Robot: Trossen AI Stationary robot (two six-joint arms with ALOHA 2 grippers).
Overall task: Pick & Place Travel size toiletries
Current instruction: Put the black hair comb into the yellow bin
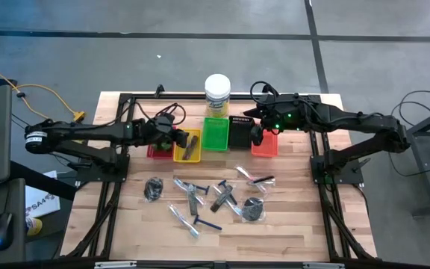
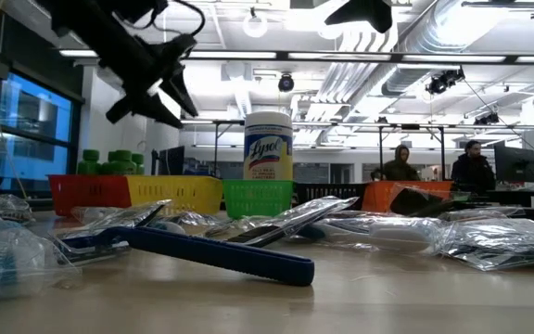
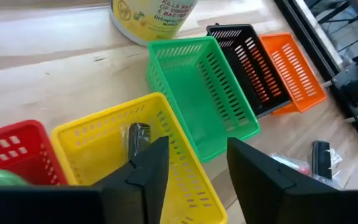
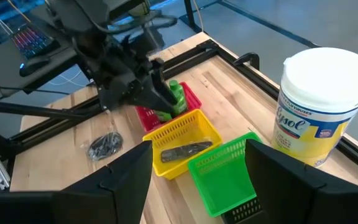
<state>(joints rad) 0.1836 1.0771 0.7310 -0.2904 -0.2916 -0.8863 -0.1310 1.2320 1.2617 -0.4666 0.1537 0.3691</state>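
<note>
The travel size toiletries lie scattered on the table's near half: dark shiny bundles [image 1: 154, 188] [image 1: 254, 210], dark-blue razors [image 1: 207, 223] [image 2: 221, 252], grey flat pieces [image 1: 222, 198] and clear-sleeved sticks [image 1: 256, 178]. One grey piece [image 3: 137, 138] lies in the yellow tray [image 1: 187, 146]. Green pots [image 4: 176, 94] sit in the red tray [image 4: 194, 99]. My left gripper [image 3: 197, 168] hangs open and empty above the yellow tray's far end. My right gripper [image 4: 197, 177] hovers open and empty over the black tray [image 1: 240, 131] and orange tray [image 1: 266, 143].
A row of trays, red, yellow, green [image 1: 216, 133], black and orange, stands across the table's middle. The tall Lysol jar [image 1: 217, 96] stands just behind the green tray. A black frame [image 1: 125, 97] rims the table. People [image 2: 399, 165] sit in the room beyond.
</note>
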